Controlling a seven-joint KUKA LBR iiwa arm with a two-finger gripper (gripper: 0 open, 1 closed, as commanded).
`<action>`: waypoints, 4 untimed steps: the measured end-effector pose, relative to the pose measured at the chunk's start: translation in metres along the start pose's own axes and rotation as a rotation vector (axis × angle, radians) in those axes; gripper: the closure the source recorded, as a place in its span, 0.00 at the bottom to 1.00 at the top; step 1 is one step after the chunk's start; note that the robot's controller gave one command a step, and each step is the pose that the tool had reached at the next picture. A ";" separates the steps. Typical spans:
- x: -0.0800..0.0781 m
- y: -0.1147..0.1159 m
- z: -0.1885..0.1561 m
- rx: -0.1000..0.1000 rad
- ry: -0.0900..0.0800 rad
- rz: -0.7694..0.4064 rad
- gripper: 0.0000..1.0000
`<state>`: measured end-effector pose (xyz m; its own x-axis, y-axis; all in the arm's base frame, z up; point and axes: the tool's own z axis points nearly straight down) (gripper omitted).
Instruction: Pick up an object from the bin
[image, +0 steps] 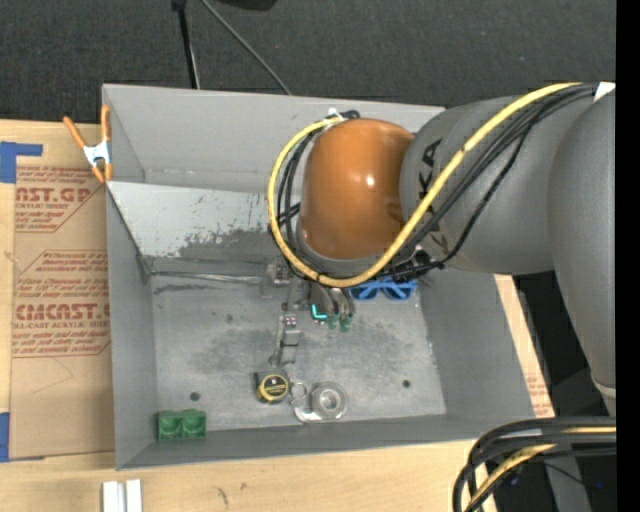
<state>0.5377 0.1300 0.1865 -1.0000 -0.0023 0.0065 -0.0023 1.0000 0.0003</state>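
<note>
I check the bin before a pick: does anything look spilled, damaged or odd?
Nothing stands out. The green block, yellow-black round piece and silvery ring lie loose on the scuffed bin floor; a blue thing is partly under the arm.

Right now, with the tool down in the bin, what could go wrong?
The tool hangs near the small round black-and-yellow object and the silvery ring; they lie close together, so a grasp may catch both or knock one away. The blue object is partly hidden under the arm and could get nudged unseen.
</note>
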 end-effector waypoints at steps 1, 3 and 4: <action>0.049 -0.016 0.121 0.000 -0.002 -0.068 0.00; 0.049 -0.019 0.085 -0.002 -0.007 0.083 0.00; 0.055 -0.049 0.118 0.000 -0.011 0.057 0.00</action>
<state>0.4824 0.0813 0.0688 -0.9985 0.0543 -0.0044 0.0543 0.9985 -0.0002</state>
